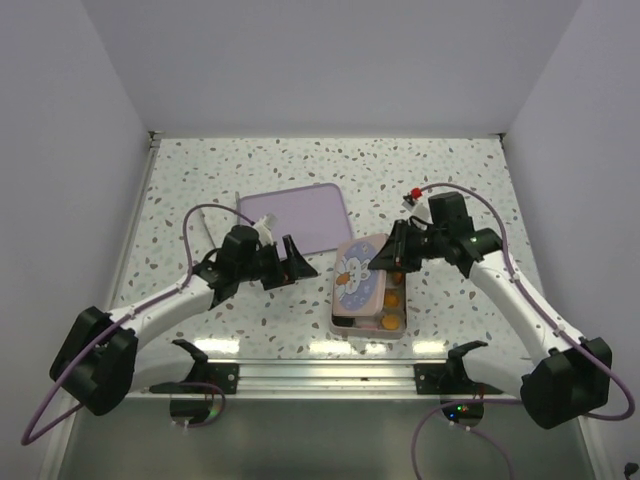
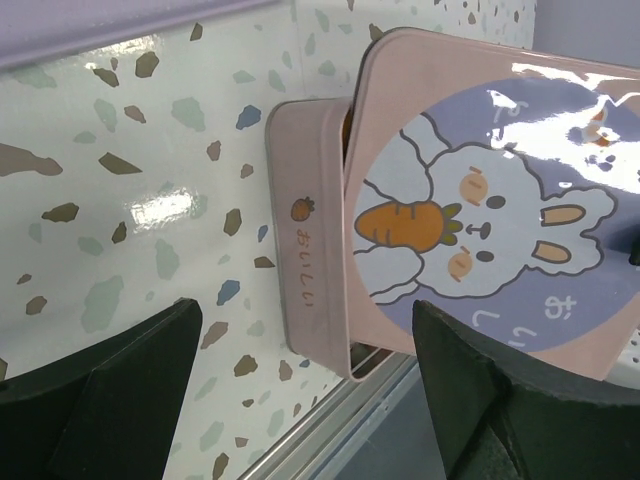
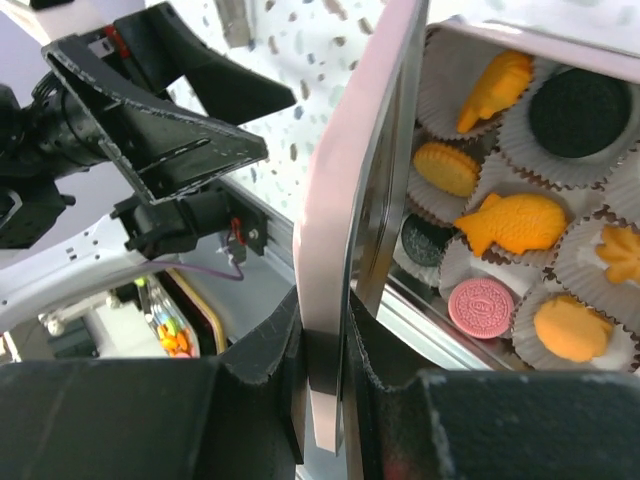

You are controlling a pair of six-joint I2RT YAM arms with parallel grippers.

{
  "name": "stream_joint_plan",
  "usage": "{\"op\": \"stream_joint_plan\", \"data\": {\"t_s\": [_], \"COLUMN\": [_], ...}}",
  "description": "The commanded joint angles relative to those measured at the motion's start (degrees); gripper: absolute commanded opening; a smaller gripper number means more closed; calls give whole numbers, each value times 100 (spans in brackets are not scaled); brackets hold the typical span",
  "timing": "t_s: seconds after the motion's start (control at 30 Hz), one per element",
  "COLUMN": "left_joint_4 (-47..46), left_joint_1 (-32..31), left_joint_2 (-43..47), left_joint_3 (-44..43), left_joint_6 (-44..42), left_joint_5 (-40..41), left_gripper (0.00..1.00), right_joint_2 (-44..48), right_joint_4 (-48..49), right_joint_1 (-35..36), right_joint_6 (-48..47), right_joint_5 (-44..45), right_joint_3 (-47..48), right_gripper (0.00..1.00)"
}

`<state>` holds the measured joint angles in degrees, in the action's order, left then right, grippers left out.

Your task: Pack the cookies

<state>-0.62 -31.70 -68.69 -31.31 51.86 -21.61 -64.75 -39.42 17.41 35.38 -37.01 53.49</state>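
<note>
A pink tin (image 1: 338, 318) stands near the table's front edge, and the cookies (image 3: 512, 220) lie inside it in white paper cups: orange ones, black ones and a pink one (image 3: 480, 307). My right gripper (image 3: 325, 345) is shut on the edge of the tin's rabbit lid (image 3: 352, 190), holding it tilted over the tin's left part (image 1: 357, 272). Orange cookies (image 1: 392, 297) show to the right of the lid. My left gripper (image 1: 300, 263) is open just left of the tin; its view shows the lid (image 2: 490, 220) and the tin's wall (image 2: 310, 250) between the spread fingers (image 2: 110, 390).
A lilac rectangular tray (image 1: 296, 215) lies behind the left gripper. A small red and white part (image 1: 411, 194) sits on my right arm's wrist. An aluminium rail (image 1: 330, 372) runs along the near table edge, close to the tin. White walls enclose the table.
</note>
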Motion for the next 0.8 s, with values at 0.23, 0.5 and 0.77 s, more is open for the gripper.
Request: {"op": "stream_joint_plan", "data": {"t_s": [0.23,0.5,0.77], "left_joint_4": [325,783,476], "left_joint_1": [-38,138,217], "left_joint_2": [514,1041,963], "left_joint_3": [72,344,556], "left_joint_6": [-88,-114,-106], "left_joint_5": [183,447,280], "left_gripper": [91,92,92], "right_joint_2": [-757,-1146,-583], "right_joint_4": [1937,1661,1858], "right_joint_1": [711,922,694], "right_joint_6": [1401,1185,1138], "right_joint_5": [-16,1,-42], "right_joint_3": [-200,512,-883], "right_gripper": [0,0,0]}}
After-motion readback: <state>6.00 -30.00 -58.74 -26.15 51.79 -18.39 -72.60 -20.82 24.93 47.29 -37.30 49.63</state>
